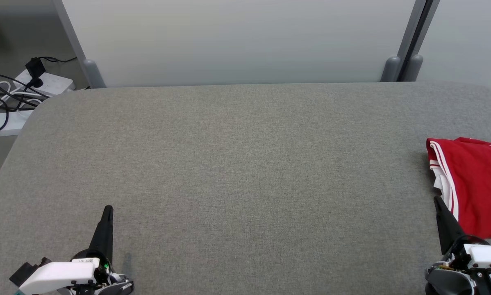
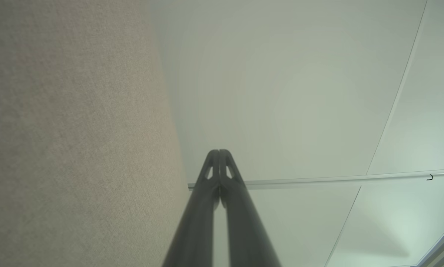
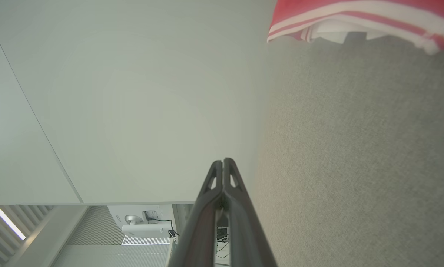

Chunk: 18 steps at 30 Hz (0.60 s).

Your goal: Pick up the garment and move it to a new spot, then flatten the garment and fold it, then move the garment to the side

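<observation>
Grey table (image 1: 245, 164), red garment (image 1: 477, 188) rt edge

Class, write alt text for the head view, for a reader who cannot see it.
A red garment with white stripes lies at the right edge of a grey fabric-covered table. The left gripper at lower left and right gripper beside the garment are both shut. A white power strip with black cables lies on the floor, upper left.
</observation>
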Available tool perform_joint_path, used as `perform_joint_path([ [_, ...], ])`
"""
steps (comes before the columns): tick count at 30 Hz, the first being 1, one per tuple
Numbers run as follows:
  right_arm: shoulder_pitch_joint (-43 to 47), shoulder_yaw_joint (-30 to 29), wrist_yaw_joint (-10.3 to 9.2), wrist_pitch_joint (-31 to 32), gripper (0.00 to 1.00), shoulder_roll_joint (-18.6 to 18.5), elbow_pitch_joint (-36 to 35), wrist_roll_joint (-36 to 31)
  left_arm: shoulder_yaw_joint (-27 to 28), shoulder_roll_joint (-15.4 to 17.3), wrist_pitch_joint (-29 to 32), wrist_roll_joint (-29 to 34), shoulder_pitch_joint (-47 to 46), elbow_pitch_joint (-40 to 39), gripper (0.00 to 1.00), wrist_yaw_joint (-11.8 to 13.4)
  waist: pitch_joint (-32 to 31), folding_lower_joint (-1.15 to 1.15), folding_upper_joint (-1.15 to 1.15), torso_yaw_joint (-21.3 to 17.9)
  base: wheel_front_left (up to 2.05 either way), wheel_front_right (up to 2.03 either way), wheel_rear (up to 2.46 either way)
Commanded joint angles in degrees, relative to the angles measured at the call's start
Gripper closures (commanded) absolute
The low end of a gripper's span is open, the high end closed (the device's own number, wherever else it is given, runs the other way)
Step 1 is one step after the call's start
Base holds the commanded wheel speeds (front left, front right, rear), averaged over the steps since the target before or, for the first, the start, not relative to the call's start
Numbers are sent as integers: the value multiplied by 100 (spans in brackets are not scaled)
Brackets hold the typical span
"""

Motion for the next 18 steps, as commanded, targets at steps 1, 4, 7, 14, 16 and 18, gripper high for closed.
perform_joint_path([
  [1,-89,85,25,43,100,-60,-176,63,188,116,44,-24,-333,-157,100,-48,0,0,0,0,0,0,0],
  [4,-89,85,25,43,100,-60,-176,63,188,116,44,-24,-333,-157,100,-48,0,0,0,0,0,0,0],
  [7,-89,86,25,43,100,-60,-176,63,188,116,44,-24,-333,-158,100,-48,0,0,0,0,0,0,0],
  [14,-89,86,25,43,100,-60,-176,63,187,116,44,-24,-333,-158,100,-48,0,0,0,0,0,0,0],
  [16,-89,86,25,43,100,-60,-176,63,187,116,44,-24,-333,-158,100,-48,0,0,0,0,0,0,0],
  [18,-89,86,25,43,100,-60,-176,63,187,116,44,-24,-333,-158,100,-48,0,0,0,0,0,0,0],
])
